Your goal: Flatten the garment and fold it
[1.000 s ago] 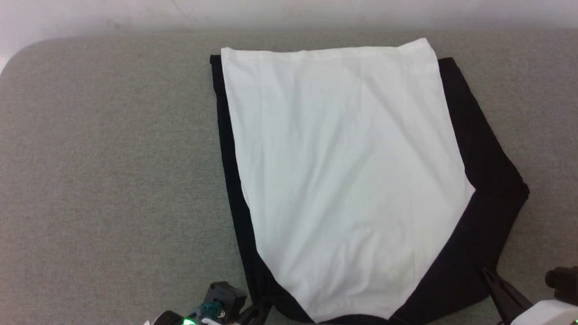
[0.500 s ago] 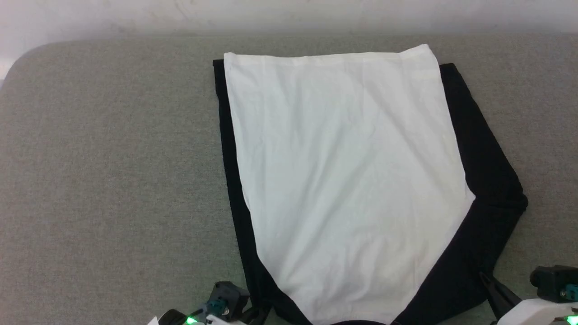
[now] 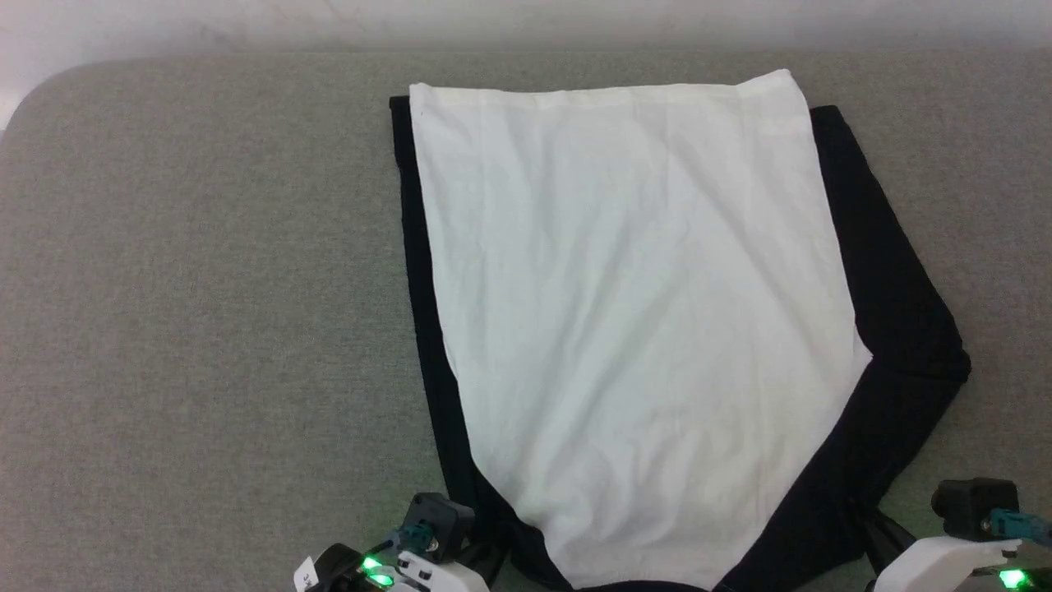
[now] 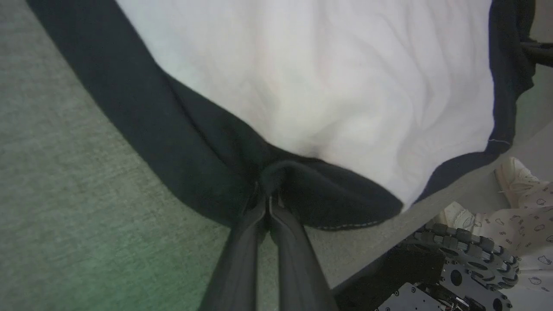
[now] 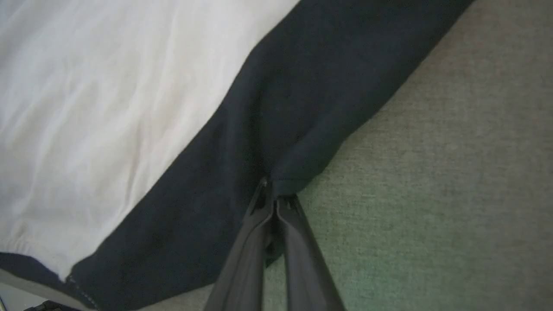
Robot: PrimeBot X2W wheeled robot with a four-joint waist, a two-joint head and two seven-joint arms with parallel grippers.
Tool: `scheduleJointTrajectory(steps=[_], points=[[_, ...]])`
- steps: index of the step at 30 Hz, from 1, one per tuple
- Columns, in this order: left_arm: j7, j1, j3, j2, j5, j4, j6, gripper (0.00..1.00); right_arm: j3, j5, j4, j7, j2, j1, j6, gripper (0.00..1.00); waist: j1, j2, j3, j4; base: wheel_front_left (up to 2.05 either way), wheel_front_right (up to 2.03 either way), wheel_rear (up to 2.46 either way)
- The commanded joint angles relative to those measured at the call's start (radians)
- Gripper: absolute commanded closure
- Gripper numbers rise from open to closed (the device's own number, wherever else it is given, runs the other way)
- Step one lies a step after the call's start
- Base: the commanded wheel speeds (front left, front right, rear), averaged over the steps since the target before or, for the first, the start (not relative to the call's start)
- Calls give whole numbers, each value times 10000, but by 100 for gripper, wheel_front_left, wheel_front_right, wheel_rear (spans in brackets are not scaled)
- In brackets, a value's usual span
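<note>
a grey fabric-covered table [image 3: 205,288] is carrying the garment [image 3: 641,329], a raglan shirt lying spread out a little right of centre in the head view, with its straight hem [image 3: 592,97] pointing to the far edge and its neckline toward the robot. at the lower left, the left gripper [image 4: 268,196] is pinching a fold of black cloth at the shirt's near left corner, its two dark fingers pressing together on the fabric and puckering it into a small ridge. the left black sleeve [image 3: 419,271] is running as a narrow strip up along the white body, tucked mostly beneath it. the white panel is lying broad and fairly smooth, showing only faint creases and tapering toward the black neck trim [image 4: 453,168]. the right black sleeve [image 3: 896,329] is sticking out wider, bending at an elbow-like corner beside the body. at the lower right, the right gripper [image 5: 274,194] is clamping tight on the edge of that sleeve's black cloth, just above the grey surface. past the table's edge in the left wrist view, a studded wheel [image 4: 466,250] and a person's pale shoe [image 4: 512,175] are showing.
</note>
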Motion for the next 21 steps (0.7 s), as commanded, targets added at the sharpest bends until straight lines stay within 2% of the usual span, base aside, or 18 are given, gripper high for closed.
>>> scheduleJointTrajectory(steps=[1,2,8,14,17,21], points=[[-46,-106,19,-70,-62,247,4,21,59,-76,88,-30,42,-119,-9,0,0,0,-9,6,0,0,0],[-139,-70,67,-111,-100,259,47,0,81,-56,89,-9,46,-115,-9,0,0,0,-18,7,0,0,0],[-806,614,620,-115,-545,-472,485,0,-202,472,-696,190,47,299,-9,0,0,0,-298,49,0,0,0],[-1514,1857,1802,354,-1389,-2650,1092,0,-1236,498,-2479,406,280,844,-9,0,0,0,-716,79,0,0,0],[-2100,2087,2502,759,-1080,-3634,1670,0,-1767,147,-3317,218,638,855,-9,0,0,0,-889,141,0,0,0],[-3539,1924,3229,685,-290,-4337,2291,0,-1662,-336,-4148,-292,918,790,-9,0,0,0,-1065,200,0,0,0]])
